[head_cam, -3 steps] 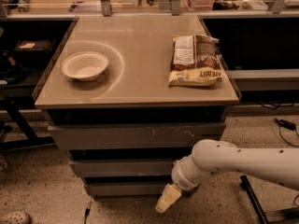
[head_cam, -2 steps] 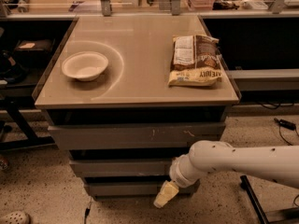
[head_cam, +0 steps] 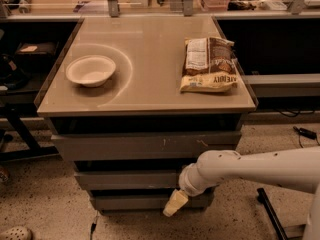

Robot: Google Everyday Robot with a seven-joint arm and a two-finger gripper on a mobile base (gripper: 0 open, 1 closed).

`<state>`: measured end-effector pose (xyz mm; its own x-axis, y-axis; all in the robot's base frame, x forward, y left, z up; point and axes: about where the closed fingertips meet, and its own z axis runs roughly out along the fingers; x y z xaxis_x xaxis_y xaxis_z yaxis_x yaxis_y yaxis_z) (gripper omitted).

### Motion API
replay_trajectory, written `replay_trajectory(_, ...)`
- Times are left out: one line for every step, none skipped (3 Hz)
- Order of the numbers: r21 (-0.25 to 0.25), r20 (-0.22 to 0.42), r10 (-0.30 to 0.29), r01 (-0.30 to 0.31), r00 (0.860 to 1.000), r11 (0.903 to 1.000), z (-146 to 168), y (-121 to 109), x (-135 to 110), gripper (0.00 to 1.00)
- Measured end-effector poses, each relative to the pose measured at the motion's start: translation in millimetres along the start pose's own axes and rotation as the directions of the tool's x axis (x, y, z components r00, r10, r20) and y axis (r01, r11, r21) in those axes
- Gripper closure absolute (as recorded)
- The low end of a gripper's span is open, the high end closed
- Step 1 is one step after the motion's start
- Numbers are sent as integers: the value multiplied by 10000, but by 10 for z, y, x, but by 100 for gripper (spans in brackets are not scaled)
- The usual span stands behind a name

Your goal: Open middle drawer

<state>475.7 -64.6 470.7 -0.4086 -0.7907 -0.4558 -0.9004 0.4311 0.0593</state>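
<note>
Hanging low at bottom centre, the gripper [head_cam: 175,203] is sitting just under the middle drawer [head_cam: 125,180]; can't tell whether the jaws are spread.

The gripper [head_cam: 175,204] hangs low, with the middle drawer [head_cam: 125,180] just above and behind it. The floor [head_cam: 45,204] to its left lies open, and a dark stand leg [head_cam: 270,215] stands to its right.

Arm [head_cam: 260,166] extends from right, roughly level; gripper [head_cam: 175,203] low at centre, angled down-left (cream tip).
</note>
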Motion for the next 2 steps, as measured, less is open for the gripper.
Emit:
replay_trajectory(217,-4,-114,115,9999,9997,226,-262,-8,0)
replay_trajectory(142,-23,-154,154,9999,9998,336,-307,6,0)
